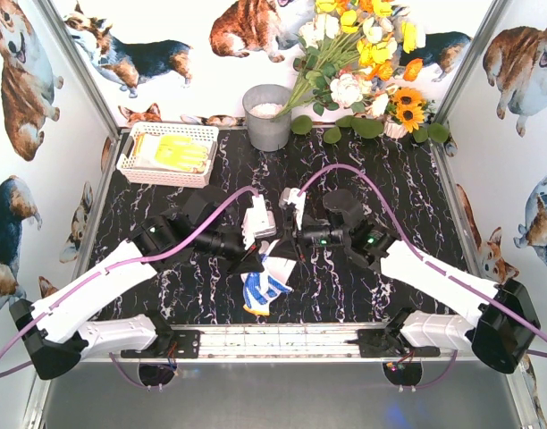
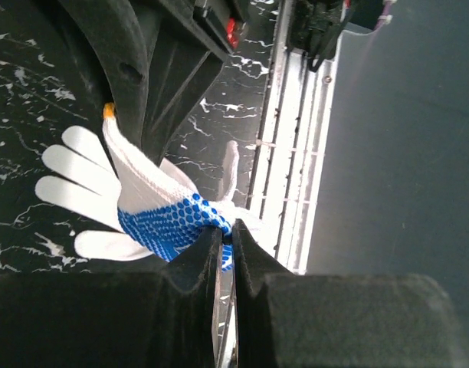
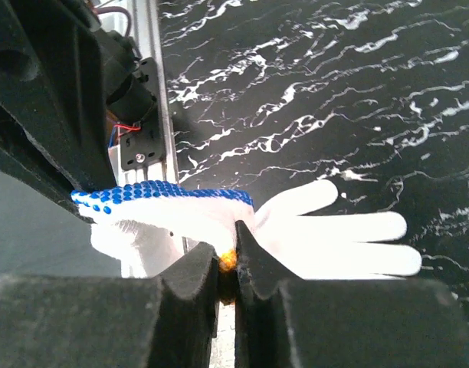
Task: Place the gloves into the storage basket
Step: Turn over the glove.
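Observation:
One white knit glove [image 1: 263,288] with a blue-dotted palm and an orange cuff hangs between both grippers above the middle of the black marbled table. My left gripper [image 1: 254,259] is shut on its blue-dotted part, as the left wrist view [image 2: 227,234] shows on the glove [image 2: 154,207]. My right gripper [image 1: 284,250] is shut on the orange cuff edge, as the right wrist view [image 3: 227,257] shows on the glove [image 3: 334,238]. The white lattice storage basket [image 1: 130,165] stands at the far left with yellow-palmed gloves [image 1: 180,152] inside.
A grey metal bucket [image 1: 267,116] stands at the back centre, with a bunch of artificial flowers [image 1: 363,63] beside it at the back right. An aluminium rail [image 1: 282,340] runs along the near table edge. Corgi-printed walls enclose the table.

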Motion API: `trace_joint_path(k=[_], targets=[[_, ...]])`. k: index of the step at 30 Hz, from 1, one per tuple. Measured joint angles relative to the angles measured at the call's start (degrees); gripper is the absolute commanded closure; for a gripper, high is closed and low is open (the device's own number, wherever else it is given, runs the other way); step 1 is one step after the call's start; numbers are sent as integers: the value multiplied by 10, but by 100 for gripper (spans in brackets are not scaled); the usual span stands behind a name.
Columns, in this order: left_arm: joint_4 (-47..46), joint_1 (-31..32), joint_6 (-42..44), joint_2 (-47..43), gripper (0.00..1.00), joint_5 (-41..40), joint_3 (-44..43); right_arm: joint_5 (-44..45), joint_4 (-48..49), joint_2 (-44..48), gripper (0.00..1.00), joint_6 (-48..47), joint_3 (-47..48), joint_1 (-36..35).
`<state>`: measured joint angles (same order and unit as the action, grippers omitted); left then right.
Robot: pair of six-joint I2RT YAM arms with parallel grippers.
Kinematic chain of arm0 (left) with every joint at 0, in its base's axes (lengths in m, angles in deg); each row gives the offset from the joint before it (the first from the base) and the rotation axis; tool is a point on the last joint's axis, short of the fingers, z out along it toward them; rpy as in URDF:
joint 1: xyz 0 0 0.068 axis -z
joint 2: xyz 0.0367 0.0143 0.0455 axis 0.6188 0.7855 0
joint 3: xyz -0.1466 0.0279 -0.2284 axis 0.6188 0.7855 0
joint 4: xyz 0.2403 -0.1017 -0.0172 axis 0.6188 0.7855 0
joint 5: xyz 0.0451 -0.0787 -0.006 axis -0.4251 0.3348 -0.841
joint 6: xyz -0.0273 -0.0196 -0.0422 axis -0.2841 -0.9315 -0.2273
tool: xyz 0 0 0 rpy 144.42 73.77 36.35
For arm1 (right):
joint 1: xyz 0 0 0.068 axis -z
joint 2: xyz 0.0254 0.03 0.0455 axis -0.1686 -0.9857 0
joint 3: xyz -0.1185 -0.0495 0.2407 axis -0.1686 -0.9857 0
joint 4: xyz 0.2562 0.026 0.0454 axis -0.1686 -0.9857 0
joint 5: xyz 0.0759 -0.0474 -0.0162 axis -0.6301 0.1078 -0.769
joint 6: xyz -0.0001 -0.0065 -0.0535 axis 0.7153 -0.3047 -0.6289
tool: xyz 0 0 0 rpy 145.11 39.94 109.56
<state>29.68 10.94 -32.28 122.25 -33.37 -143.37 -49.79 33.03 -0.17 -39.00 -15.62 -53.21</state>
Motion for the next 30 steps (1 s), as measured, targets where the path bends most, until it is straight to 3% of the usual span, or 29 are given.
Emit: trace_joint_path(k=[9, 16, 22, 25, 30], targets=[[-11, 0, -3, 5, 100, -94, 16, 100, -42, 20, 100, 35, 22, -9], [-49, -5, -24, 22, 100, -216, 21, 365, -177, -33, 100, 82, 140, -90], [-108, -17, -60, 26, 100, -256, 46, 603, -296, -62, 100, 219, 197, -201], [-121, -19, -67, 32, 100, -265, 54, 684, -344, -62, 100, 288, 199, -251], [-169, -30, -78, 37, 100, -264, 66, 756, -410, -63, 100, 329, 212, -275]])
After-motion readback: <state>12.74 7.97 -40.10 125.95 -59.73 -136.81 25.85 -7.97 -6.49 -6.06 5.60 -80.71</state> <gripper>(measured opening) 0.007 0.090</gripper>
